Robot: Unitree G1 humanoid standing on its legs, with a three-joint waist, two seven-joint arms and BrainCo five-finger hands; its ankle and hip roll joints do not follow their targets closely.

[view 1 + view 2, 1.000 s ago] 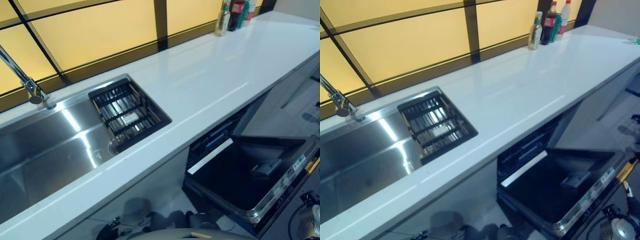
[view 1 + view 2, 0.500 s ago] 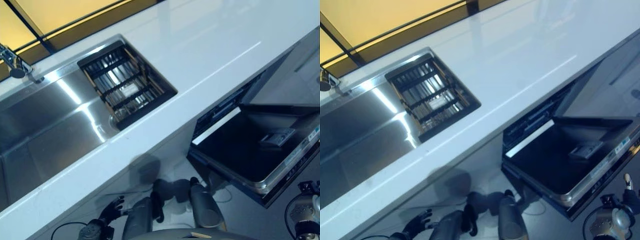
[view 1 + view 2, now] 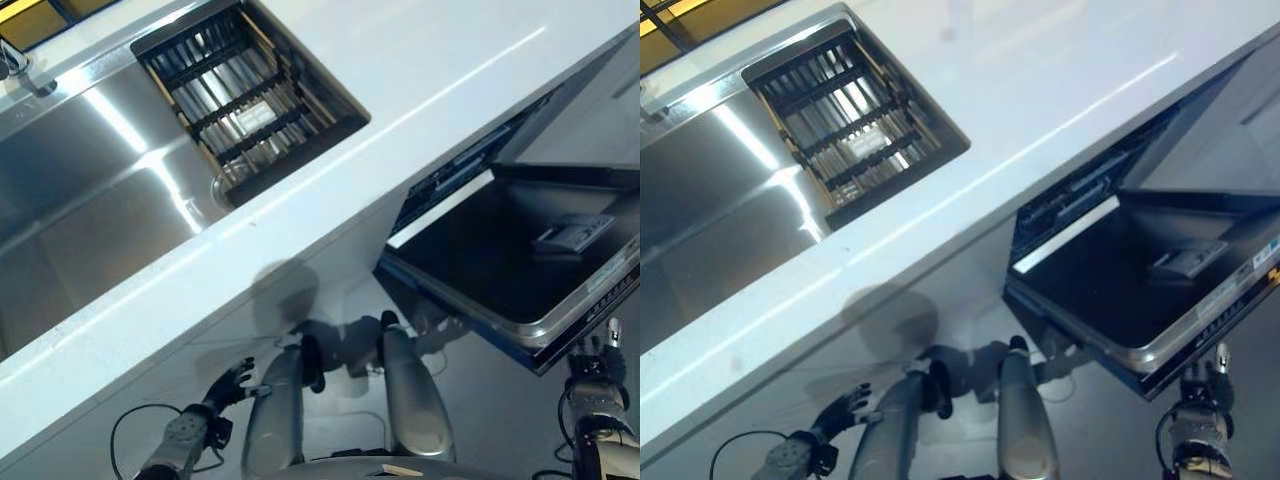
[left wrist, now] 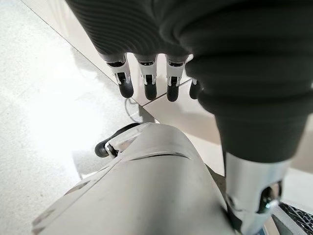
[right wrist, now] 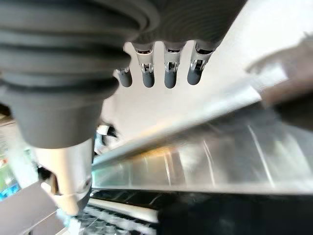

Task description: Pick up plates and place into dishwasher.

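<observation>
The dishwasher's door [image 3: 505,265] hangs open under the counter at the right, its dark inner face up, with a dark rack [image 3: 455,175] showing in the opening behind it. A black dish rack [image 3: 245,95] sits in the sink; something pale lies among its bars and I cannot tell what it is. My left hand [image 3: 233,382] hangs low at the lower left, below the counter front, fingers [image 4: 146,83] straight and holding nothing. Low at the lower right, just beneath the door's front edge, is my right hand [image 3: 598,372]; its fingers [image 5: 168,73] are straight and hold nothing.
A white counter [image 3: 420,60] runs across the view. The steel sink [image 3: 90,200] with a tap [image 3: 15,65] is set in its left part. Pale floor [image 3: 500,420] lies below the door. The door's steel rim [image 5: 195,161] is close to my right hand.
The camera has tilted down: the bottles and all but a corner of the window have left the picture, and the counter front, floor and both hanging hands have come into it.
</observation>
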